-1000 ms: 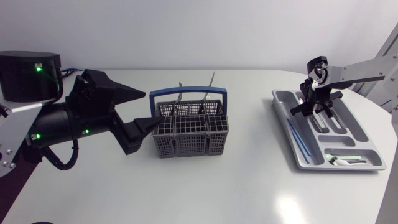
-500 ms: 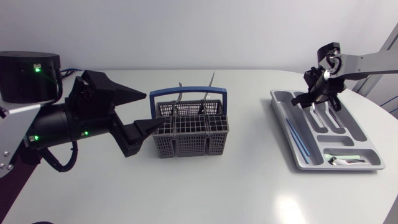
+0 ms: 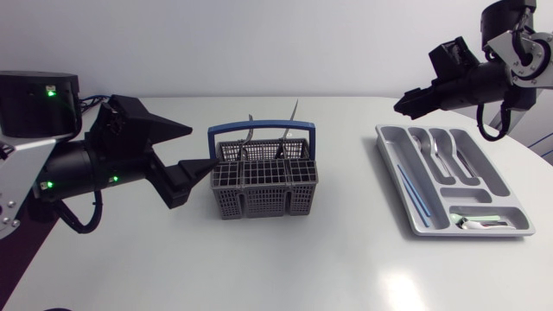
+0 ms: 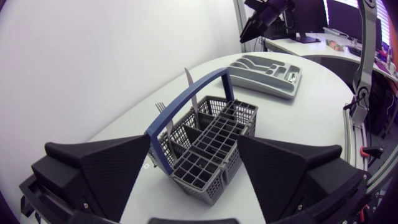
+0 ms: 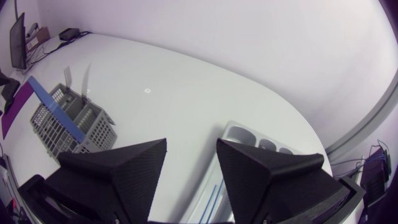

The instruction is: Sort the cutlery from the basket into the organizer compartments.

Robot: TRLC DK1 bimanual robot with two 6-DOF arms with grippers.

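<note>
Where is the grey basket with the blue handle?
In the head view the basket stands near the middle of the table, just ahead of the open left hand. The tray lies far off on its right.

There is one grey cutlery basket [image 3: 259,194] with one blue handle [image 3: 262,130]. Two pieces stand up over its rim: one fork [image 4: 159,109] and one knife [image 4: 189,84]. There is one grey organizer [image 3: 393,147]. It holds two spoons [image 3: 425,141] and two thin blue sticks [image 3: 413,192]. How many pieces [image 3: 477,223] lie in its end compartment, I cannot tell. There are two black grippers, the left gripper [image 3: 207,147] and the right gripper [image 5: 191,149], each with two fingers.
</note>
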